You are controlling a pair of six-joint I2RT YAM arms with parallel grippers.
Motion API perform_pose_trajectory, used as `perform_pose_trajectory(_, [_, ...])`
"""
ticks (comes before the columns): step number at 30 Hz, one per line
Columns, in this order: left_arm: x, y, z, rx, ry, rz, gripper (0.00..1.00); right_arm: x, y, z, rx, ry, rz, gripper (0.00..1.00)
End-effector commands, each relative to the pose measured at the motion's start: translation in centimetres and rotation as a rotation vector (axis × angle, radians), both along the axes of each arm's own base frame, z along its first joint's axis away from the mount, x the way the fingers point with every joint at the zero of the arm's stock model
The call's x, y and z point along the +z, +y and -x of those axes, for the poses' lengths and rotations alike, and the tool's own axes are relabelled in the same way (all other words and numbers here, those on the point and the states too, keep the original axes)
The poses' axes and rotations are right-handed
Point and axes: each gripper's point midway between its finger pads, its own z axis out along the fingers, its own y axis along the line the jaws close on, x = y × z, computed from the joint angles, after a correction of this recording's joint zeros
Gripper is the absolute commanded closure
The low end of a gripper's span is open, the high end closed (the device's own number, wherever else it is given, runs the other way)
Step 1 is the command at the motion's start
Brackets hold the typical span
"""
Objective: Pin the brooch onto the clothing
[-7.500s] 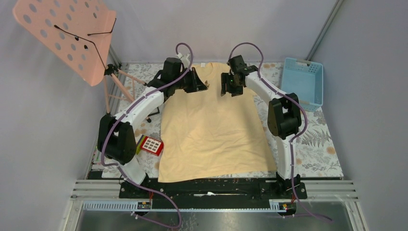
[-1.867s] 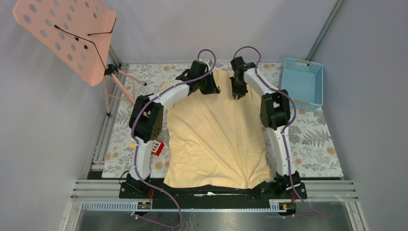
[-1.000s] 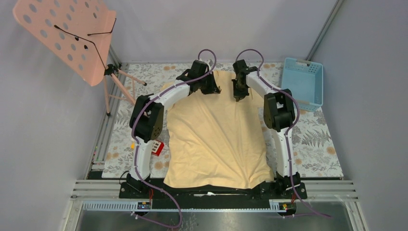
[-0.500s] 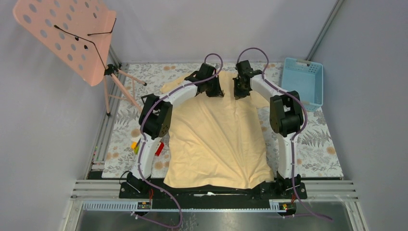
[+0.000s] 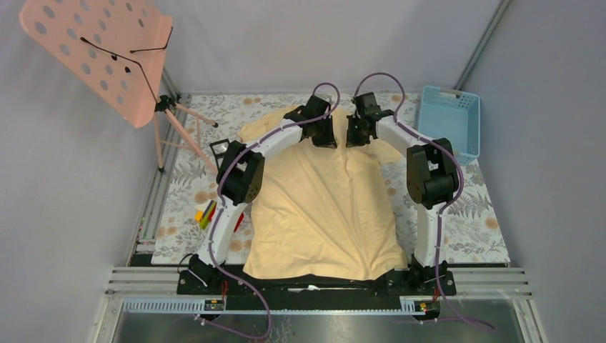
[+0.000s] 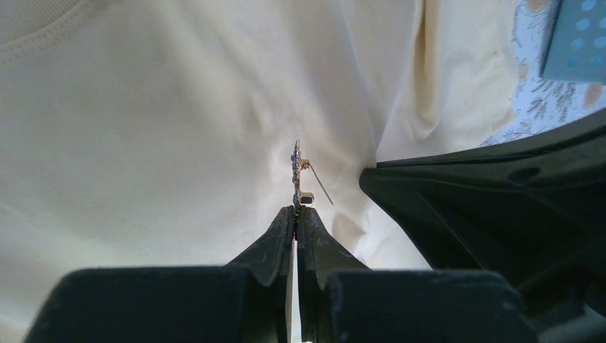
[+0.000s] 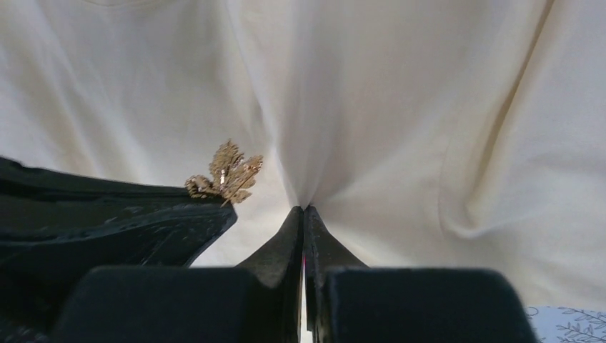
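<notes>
The clothing point(image 5: 321, 207), a pale yellow-cream T-shirt, lies spread on the table, neck at the far side. My left gripper point(image 6: 296, 209) is shut on the brooch point(image 6: 296, 171), seen edge-on just above the chest fabric, its thin pin point(image 6: 321, 189) angled out to the right. In the right wrist view the brooch point(image 7: 226, 175) looks gold-toned and leaf-like at the tip of the left gripper's finger point(image 7: 143, 218). My right gripper point(image 7: 304, 209) is shut on a raised fold of the clothing point(image 7: 400, 107), right beside the brooch. From above, both grippers point(image 5: 327, 137) point(image 5: 355, 136) meet below the neckline.
A blue basket point(image 5: 449, 121) stands at the far right. A pink perforated music stand point(image 5: 100, 50) rises at the far left. Coloured sticks of a toy point(image 5: 206, 214) lie left of the shirt by the left arm. A floral cloth point(image 5: 472, 214) covers the table.
The left arm has swung right, bringing the brooch next to the right gripper. The right gripper shifted slightly, and the chest fabric has bunched into a ridge between them.
</notes>
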Motion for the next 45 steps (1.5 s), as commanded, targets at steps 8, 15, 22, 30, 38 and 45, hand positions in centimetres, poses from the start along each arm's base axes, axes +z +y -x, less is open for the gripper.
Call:
perform_pose_trajectory(8, [-0.2,-0.1,-0.4,-0.005,-0.025,-0.055,1.0,4.8,2.3,-0.5,-0.002,-0.147,-0.243,1.0])
perform_pose_trajectory(15, [-0.7,-0.5,-0.1,-0.029,-0.019,-0.061,1.0,5.3,3.4,0.3,0.061,-0.164,-0.306,1.0])
perform_pose_trajectory(22, [-0.9,-0.6,0.0,-0.043,-0.016,-0.065,1.0,4.8,4.1,0.6,0.106,-0.146,-0.331,1.0])
perform_pose_trajectory(30, [-0.7,-0.8,-0.1,-0.045,-0.024,-0.055,1.0,2.9,4.3,1.3,0.137,-0.079,-0.32,1.0])
perform_pose_trajectory(38, [0.0,-1.0,-0.1,-0.043,-0.042,-0.026,1.0,1.1,4.1,1.8,0.151,-0.027,-0.29,1.0])
perform_pose_trajectory(45, [0.3,-1.3,0.1,-0.049,-0.038,-0.001,1.0,0.0,3.6,1.6,0.136,-0.015,-0.257,1.0])
